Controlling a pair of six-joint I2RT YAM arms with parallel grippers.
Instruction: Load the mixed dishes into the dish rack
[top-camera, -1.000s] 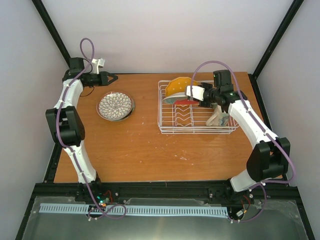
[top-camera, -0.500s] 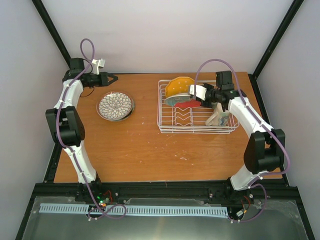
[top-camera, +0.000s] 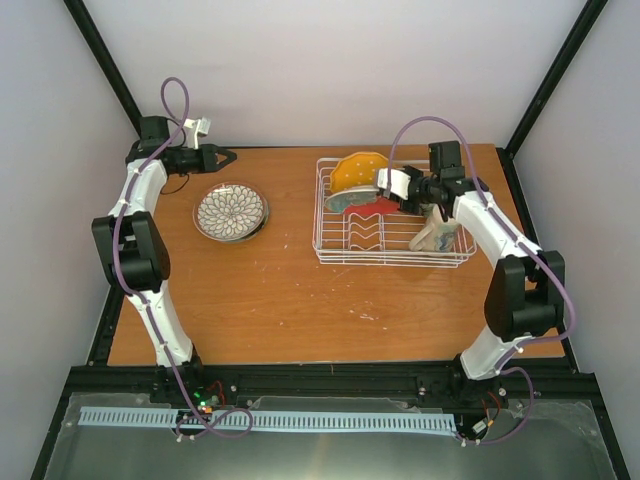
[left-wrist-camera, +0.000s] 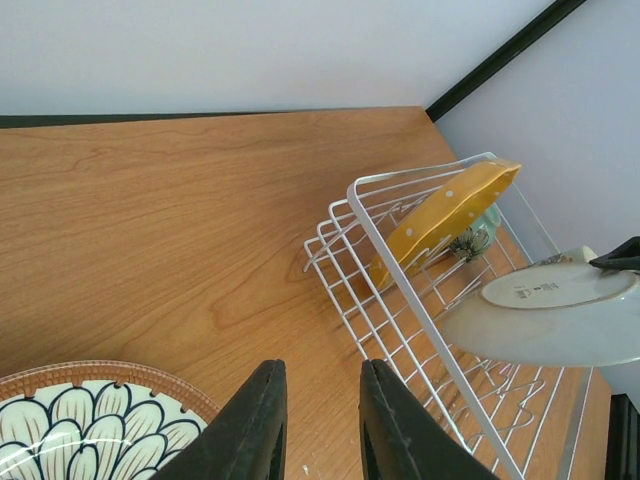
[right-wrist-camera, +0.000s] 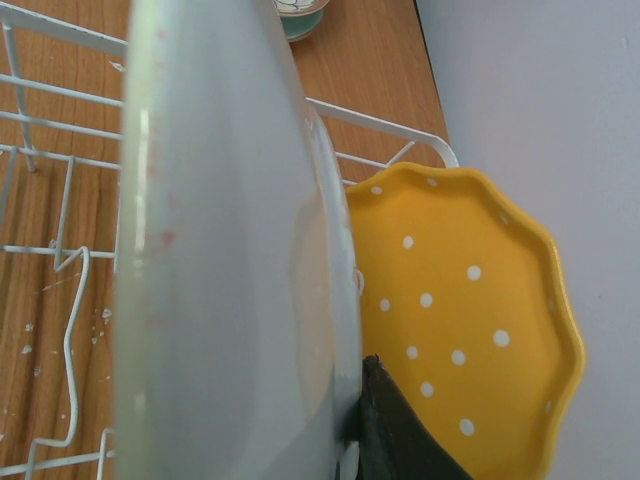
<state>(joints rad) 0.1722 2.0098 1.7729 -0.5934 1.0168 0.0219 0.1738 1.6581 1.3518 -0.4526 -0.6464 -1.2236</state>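
Note:
The white wire dish rack (top-camera: 350, 248) stands at the right back of the table. The orange-yellow scalloped plate (top-camera: 355, 170) stands on edge at its far left end. My right gripper (top-camera: 388, 193) is shut on the red-and-teal plate (top-camera: 368, 207) and holds it tilted over the prongs, close beside the yellow plate (right-wrist-camera: 470, 300). The held plate's pale underside (right-wrist-camera: 220, 260) fills the right wrist view, and one finger (right-wrist-camera: 395, 435) shows behind it. The cream mug (top-camera: 441, 233) lies in the rack's right end. The white floral plate (top-camera: 231, 212) lies on the table. My left gripper (top-camera: 222, 157) is open and empty behind it.
In the left wrist view the rack's rim (left-wrist-camera: 400, 270), the yellow plate (left-wrist-camera: 445, 220) and the held plate's underside (left-wrist-camera: 560, 315) lie to the right, and the floral plate (left-wrist-camera: 80, 425) is at the bottom left. A teal piece (right-wrist-camera: 300, 18) sits in the rack behind the yellow plate.
My right gripper has lowered the red-and-teal plate a little toward the rack. The left arm has not moved.

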